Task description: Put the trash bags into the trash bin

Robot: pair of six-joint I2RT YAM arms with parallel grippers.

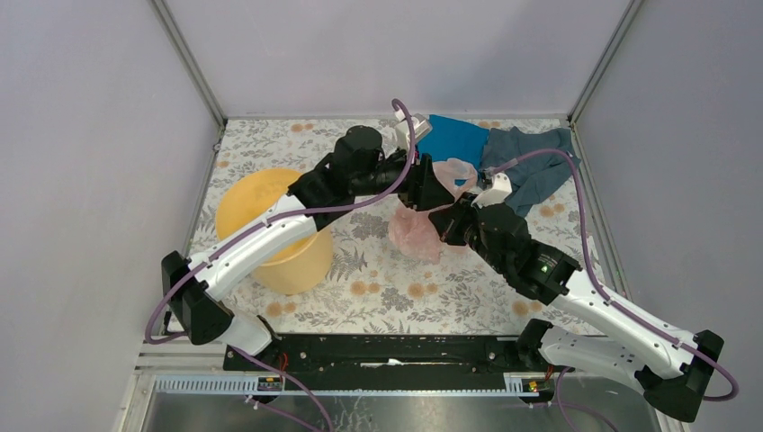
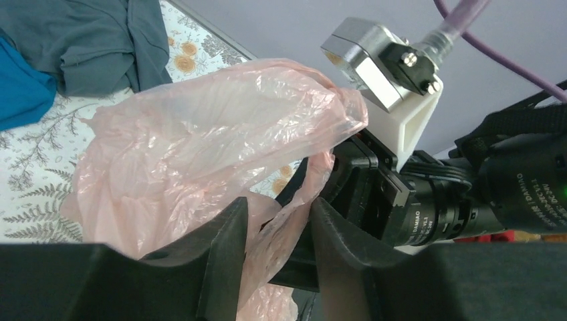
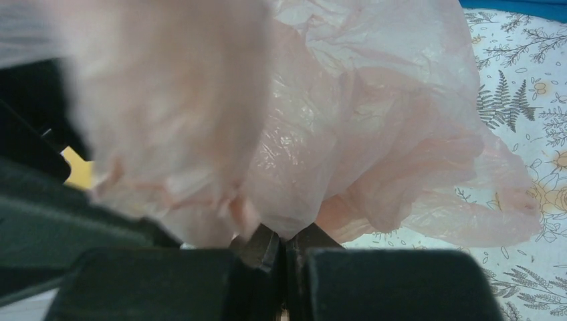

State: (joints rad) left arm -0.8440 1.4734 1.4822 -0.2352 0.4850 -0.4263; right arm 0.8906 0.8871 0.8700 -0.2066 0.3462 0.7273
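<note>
Trash bag point(image 1: 416, 231) sat crumpled mid-table point(image 1: 405, 292), right of trash bin point(image 1: 301, 265), outside it. Right gripper point(image 3: 284, 247) jaws together, clamped on film. Left gripper point(image 2: 277, 247) jaws apart, film bunched between. Blue cloth point(image 1: 450, 139), grey-blue cloth point(image 1: 531, 162) lay far right.

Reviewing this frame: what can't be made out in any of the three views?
Top view: the left arm crosses the trash bin, hiding its inside; the trash bag lies partly under both wrists.
Left wrist view: film lies between the left gripper fingers; whether they pinch it is unclear.
Right wrist view: film nearest the lens is blurred; above the right gripper the bag's opening cannot be found.
</note>
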